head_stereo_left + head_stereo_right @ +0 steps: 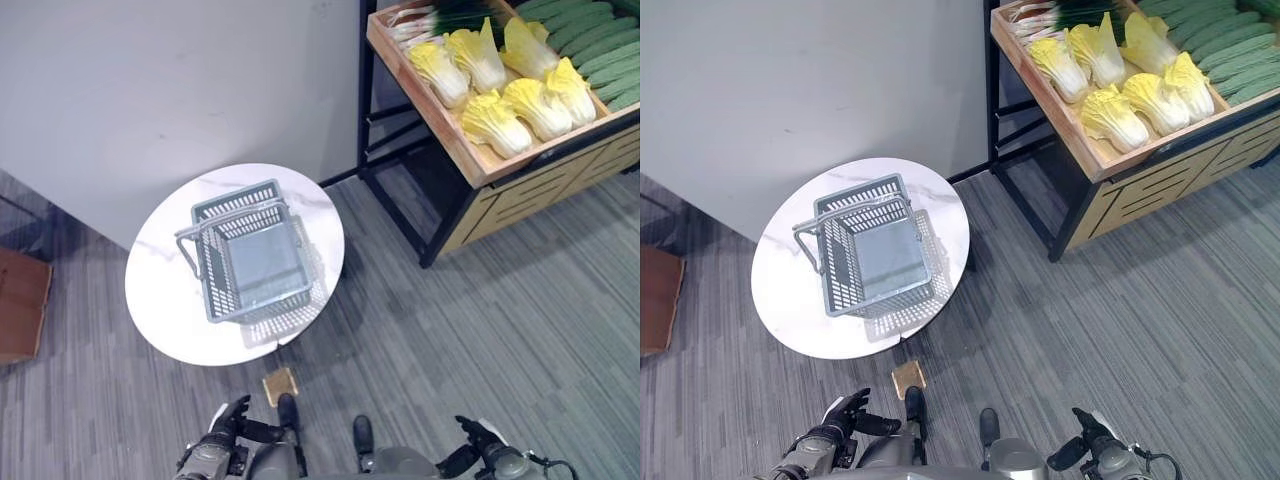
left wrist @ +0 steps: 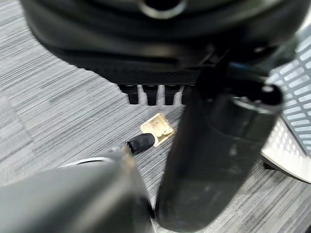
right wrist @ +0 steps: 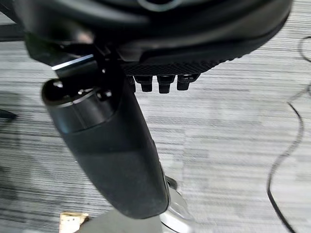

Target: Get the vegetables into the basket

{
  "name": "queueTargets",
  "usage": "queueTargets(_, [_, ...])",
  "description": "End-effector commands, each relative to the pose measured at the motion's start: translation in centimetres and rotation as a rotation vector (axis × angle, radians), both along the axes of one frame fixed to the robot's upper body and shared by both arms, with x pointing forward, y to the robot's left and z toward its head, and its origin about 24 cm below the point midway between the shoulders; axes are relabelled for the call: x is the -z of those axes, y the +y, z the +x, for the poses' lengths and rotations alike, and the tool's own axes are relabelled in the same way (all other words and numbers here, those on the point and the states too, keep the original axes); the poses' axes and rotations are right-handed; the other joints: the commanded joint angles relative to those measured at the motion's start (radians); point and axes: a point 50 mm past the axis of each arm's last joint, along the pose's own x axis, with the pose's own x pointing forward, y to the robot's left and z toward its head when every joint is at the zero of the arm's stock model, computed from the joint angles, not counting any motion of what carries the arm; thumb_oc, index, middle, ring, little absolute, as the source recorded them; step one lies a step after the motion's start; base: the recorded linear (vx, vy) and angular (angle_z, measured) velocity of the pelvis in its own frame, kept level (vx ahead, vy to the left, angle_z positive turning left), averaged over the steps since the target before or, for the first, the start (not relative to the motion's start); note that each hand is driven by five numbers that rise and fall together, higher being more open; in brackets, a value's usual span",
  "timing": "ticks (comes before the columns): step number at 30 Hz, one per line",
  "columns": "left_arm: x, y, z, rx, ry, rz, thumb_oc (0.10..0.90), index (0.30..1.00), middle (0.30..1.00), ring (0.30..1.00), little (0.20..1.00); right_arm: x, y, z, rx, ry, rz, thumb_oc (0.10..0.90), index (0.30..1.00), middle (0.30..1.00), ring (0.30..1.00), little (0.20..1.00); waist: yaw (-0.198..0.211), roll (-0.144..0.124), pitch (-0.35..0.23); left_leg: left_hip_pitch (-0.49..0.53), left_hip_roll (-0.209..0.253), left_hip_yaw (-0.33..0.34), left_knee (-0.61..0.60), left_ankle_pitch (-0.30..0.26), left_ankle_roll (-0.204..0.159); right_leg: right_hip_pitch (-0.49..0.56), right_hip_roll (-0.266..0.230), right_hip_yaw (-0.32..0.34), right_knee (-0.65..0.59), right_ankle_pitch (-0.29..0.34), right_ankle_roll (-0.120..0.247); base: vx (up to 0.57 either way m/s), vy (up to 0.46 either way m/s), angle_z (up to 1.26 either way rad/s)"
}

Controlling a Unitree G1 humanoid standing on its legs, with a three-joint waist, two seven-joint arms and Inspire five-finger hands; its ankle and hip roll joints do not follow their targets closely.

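The vegetables, napa cabbages [image 1: 500, 95], cucumbers [image 1: 600, 40] and spring onions [image 1: 440, 20], are all seen in the wooden crate [image 1: 470, 150] on the shelf rack, well apart from the grey basket [image 1: 250, 260], which is seen empty on the round marble table [image 1: 160, 300]. Nothing is judged done yet; every vegetable is left to move. The left hand [image 1: 225, 425] and right hand [image 1: 480, 440] are held low, fingers relaxed, grasping nothing. The crate is cut off at the frame edge.

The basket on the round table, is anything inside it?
No. The basket holds nothing; its bare grey bottom shows. The cabbages lie in the crate. Table under it is mostly bare.
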Motion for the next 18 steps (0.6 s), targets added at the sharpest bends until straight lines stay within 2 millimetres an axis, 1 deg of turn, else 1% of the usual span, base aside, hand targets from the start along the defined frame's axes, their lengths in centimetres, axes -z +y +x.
queueTargets(1, [-0.2, 2.6, -1.1, 0.053, 0.03, 0.1, 0.9, 1.0, 1.0, 1.0, 1.0, 0.3, 1.3, 0.3, -0.046, -0.007, 0.035, 0.9, 1.0, 1.0, 1.0, 1.0, 0.032, -0.056, -0.023, -0.034, -0.031, 0.036, 0.087, -0.105, 0.028, -0.068, -0.198, 0.114, 0.173, 0.082, 0.187, 0.1, 0.277, -0.29])
queueTargets(2, [-0.3, 2.8, -1.1, 0.052, 0.029, 0.104, 0.9, 1.0, 1.0, 1.0, 1.0, 0.3, 1.5, 0.5, -0.046, -0.012, 0.041, 0.9, 1.0, 1.0, 1.0, 1.0, 0.032, -0.061, -0.024, -0.032, -0.037, 0.042, 0.082, -0.109, 0.033, -0.075, -0.203, 0.119, 0.176, 0.105, 0.192, 0.03, 0.12, -0.25])
queueTargets(3, [-0.3, 2.8, -1.1, 0.052, 0.029, 0.104, 0.9, 1.0, 1.0, 1.0, 1.0, 0.3, 1.5, 0.5, -0.046, -0.012, 0.041, 0.9, 1.0, 1.0, 1.0, 1.0, 0.033, -0.061, -0.024, -0.032, -0.037, 0.043, 0.082, -0.109, 0.033, -0.075, -0.203, 0.12, 0.176, 0.105, 0.192, 0.04, 0.152, -0.2])
queueTargets(5, [-0.4, 3.2, -1.1, 0.051, 0.026, 0.113, 0.9, 1.0, 1.0, 1.0, 1.0, 0.3, 1.9, 0.8, -0.054, -0.018, 0.047, 0.9, 1.0, 1.0, 1.0, 1.0, 0.035, -0.072, -0.027, -0.022, -0.053, 0.053, 0.061, -0.116, 0.044, -0.089, -0.215, 0.129, 0.178, 0.159, 0.207, 0.05, 0.153, -0.06])
queueTargets(8, [-0.5, 3.5, -1.0, 0.056, 0.024, 0.121, 0.9, 1.0, 1.0, 1.0, 1.0, 0.3, 2.4, 1.5, -0.091, -0.032, 0.057, 0.9, 1.0, 1.0, 1.0, 1.0, 0.04, -0.081, -0.028, -0.01, -0.066, 0.057, 0.042, -0.123, 0.054, -0.104, -0.221, 0.137, 0.187, 0.213, 0.219, 0.04, 0.144, 0.13])
queueTargets(9, [-0.5, 3.6, -1.0, 0.056, 0.026, 0.123, 0.9, 1.0, 1.0, 1.0, 1.0, 0.3, 2.5, 1.5, -0.095, -0.033, 0.058, 0.9, 1.0, 1.0, 1.0, 1.0, 0.043, -0.082, -0.028, -0.005, -0.071, 0.055, 0.037, -0.126, 0.058, -0.106, -0.222, 0.139, 0.194, 0.222, 0.221, 0.04, 0.179, 0.1])
queueTargets(10, [-0.7, 3.9, -0.9, 0.058, 0.025, 0.132, 0.9, 1.0, 1.0, 1.0, 1.0, 0.2, 2.7, 2.0, -0.103, -0.046, 0.061, 0.9, 1.0, 1.0, 1.0, 1.0, 0.049, -0.083, -0.022, 0.009, -0.076, 0.054, 0.024, -0.129, 0.067, -0.12, -0.217, 0.125, 0.234, 0.226, 0.22, 0.02, 0.2, 0.07])
queueTargets(11, [-0.8, 4.2, -0.9, 0.053, 0.023, 0.139, 0.9, 1.0, 1.0, 1.0, 1.0, 0.1, 3.1, 2.5, -0.117, -0.06, 0.068, 0.9, 1.0, 1.0, 1.0, 1.0, 0.052, -0.078, -0.014, 0.025, -0.078, 0.049, 0.007, -0.128, 0.074, -0.138, -0.203, 0.111, 0.293, 0.226, 0.218, 0.0, 0.178, 0.02])
queueTargets(13, [-0.8, 4.5, -0.9, 0.044, 0.024, 0.145, 0.9, 1.0, 1.0, 1.0, 1.0, 0.0, 3.4, 3.0, -0.136, -0.073, 0.075, 0.9, 1.0, 1.0, 1.0, 1.0, 0.055, -0.072, -0.007, 0.042, -0.078, 0.05, -0.009, -0.126, 0.073, -0.157, -0.207, 0.073, 0.311, 0.226, 0.215, 0.0, 0.069, 0.06])
queueTargets(14, [-0.8, 4.5, -0.9, 0.044, 0.024, 0.145, 0.9, 1.0, 1.0, 1.0, 1.0, 0.0, 3.4, 3.0, -0.136, -0.073, 0.075, 0.9, 1.0, 1.0, 1.0, 1.0, 0.054, -0.072, -0.006, 0.042, -0.078, 0.049, -0.009, -0.126, 0.073, -0.156, -0.207, 0.072, 0.311, 0.225, 0.215, 0.01, 0.008, 0.1])
queueTargets(15, [-0.9, 4.6, -1.0, 0.042, 0.026, 0.147, 0.9, 1.0, 1.0, 1.0, 1.0, -0.1, 3.5, 3.1, -0.147, -0.076, 0.074, 0.9, 1.0, 1.0, 1.0, 1.0, 0.054, -0.069, -0.005, 0.049, -0.077, 0.045, -0.015, -0.124, 0.07, -0.164, -0.206, 0.064, 0.299, 0.214, 0.212, 0.02, -0.017, 0.07])
queueTargets(16, [-0.9, 4.6, -0.9, 0.038, 0.024, 0.145, 0.9, 1.0, 1.0, 1.0, 1.0, -0.1, 3.7, 3.3, -0.156, -0.083, 0.077, 0.9, 1.0, 1.0, 1.0, 1.0, 0.052, -0.064, -0.001, 0.053, -0.069, 0.038, -0.019, -0.118, 0.063, -0.178, -0.202, 0.059, 0.268, 0.175, 0.208, 0.02, -0.038, 0.07])
queueTargets(17, [-0.9, 4.6, -0.7, 0.038, 0.02, 0.147, 0.9, 1.0, 1.0, 1.0, 1.0, -0.1, 3.8, 3.5, -0.157, -0.087, 0.079, 0.9, 1.0, 1.0, 1.0, 1.0, 0.051, -0.061, 0.001, 0.051, -0.062, 0.032, -0.019, -0.117, 0.057, -0.193, -0.201, 0.062, 0.242, 0.149, 0.205, 0.02, -0.061, 0.1])
queueTargets(18, [-0.9, 4.6, -0.7, 0.038, 0.02, 0.149, 0.9, 1.0, 1.0, 1.0, 1.0, -0.1, 4.0, 3.7, -0.16, -0.09, 0.08, 0.9, 1.0, 1.0, 1.0, 1.0, 0.05, -0.061, 0.003, 0.053, -0.058, 0.027, -0.019, -0.117, 0.052, -0.201, -0.205, 0.064, 0.216, 0.138, 0.204, 0.01, -0.045, 0.14])
